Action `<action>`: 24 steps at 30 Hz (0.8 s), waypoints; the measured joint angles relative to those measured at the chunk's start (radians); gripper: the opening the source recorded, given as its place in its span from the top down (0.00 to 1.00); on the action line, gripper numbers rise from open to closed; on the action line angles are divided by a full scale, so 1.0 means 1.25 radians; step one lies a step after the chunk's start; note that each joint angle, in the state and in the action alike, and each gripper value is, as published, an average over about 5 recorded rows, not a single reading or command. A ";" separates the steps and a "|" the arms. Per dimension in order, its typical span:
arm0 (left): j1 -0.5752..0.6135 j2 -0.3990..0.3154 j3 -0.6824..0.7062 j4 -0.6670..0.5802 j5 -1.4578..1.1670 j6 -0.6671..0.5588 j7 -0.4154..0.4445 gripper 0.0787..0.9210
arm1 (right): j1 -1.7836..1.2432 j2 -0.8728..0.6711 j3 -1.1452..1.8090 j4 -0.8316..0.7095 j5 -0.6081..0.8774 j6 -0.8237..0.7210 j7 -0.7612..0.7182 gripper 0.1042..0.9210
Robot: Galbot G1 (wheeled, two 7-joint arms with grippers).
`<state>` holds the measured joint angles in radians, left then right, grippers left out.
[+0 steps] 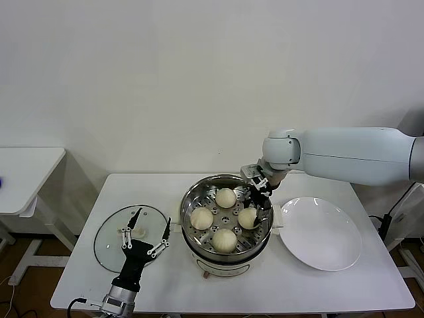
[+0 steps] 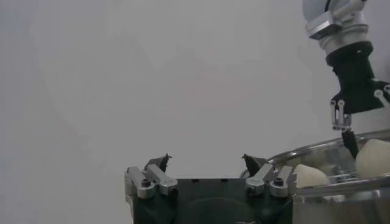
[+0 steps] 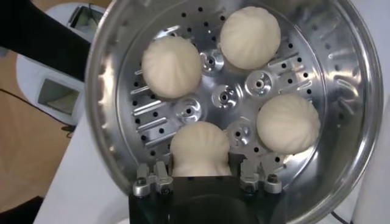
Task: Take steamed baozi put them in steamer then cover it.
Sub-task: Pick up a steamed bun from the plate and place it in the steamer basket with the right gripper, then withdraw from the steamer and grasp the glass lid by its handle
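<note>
Inside the shiny round steel steamer (image 1: 226,218), the right gripper (image 1: 260,197) is clasping the fourth cream-white pleated baozi (image 3: 200,148) for placement; left gripper (image 1: 144,235) is waiting, spread, above the glass cover (image 1: 112,232) beside it

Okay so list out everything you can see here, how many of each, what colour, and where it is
Baozi: four, cream-white, all inside the steamer.
Steamer: one, shiny steel basket on a cream-white base, table centre.
Cover: one, clear glass with a cream-white handle, flat on the table on the robot's left side of the steamer.
Plate: one, white, on the robot's right side of the steamer.
Table: one, white, under everything.
Side table: one, white, far left.
Left gripper: open, over the cover.
Right gripper: inside the steamer, fingers around the baozi nearest the plate.
</note>
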<state>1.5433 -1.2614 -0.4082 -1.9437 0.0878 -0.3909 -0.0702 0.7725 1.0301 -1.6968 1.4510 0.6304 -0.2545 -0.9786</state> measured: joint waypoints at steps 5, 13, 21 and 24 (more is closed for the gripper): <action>-0.002 0.000 -0.001 0.002 -0.001 0.000 0.000 0.12 | -0.002 -0.001 0.002 0.000 -0.002 0.000 0.003 0.21; -0.003 -0.002 0.000 -0.005 0.001 0.004 0.000 0.12 | 0.010 -0.032 0.034 0.024 -0.003 0.004 -0.001 0.12; -0.009 0.000 -0.001 -0.013 0.021 0.011 -0.002 0.12 | -0.020 -0.144 0.156 0.082 0.014 0.057 0.105 0.12; -0.013 0.000 -0.001 -0.018 0.035 0.015 -0.006 0.12 | -0.052 -0.196 0.213 0.111 0.024 0.090 0.211 0.12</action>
<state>1.5268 -1.2612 -0.4098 -1.9662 0.1315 -0.3717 -0.0778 0.7069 0.7846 -1.4300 1.5895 0.6608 -0.1417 -0.7148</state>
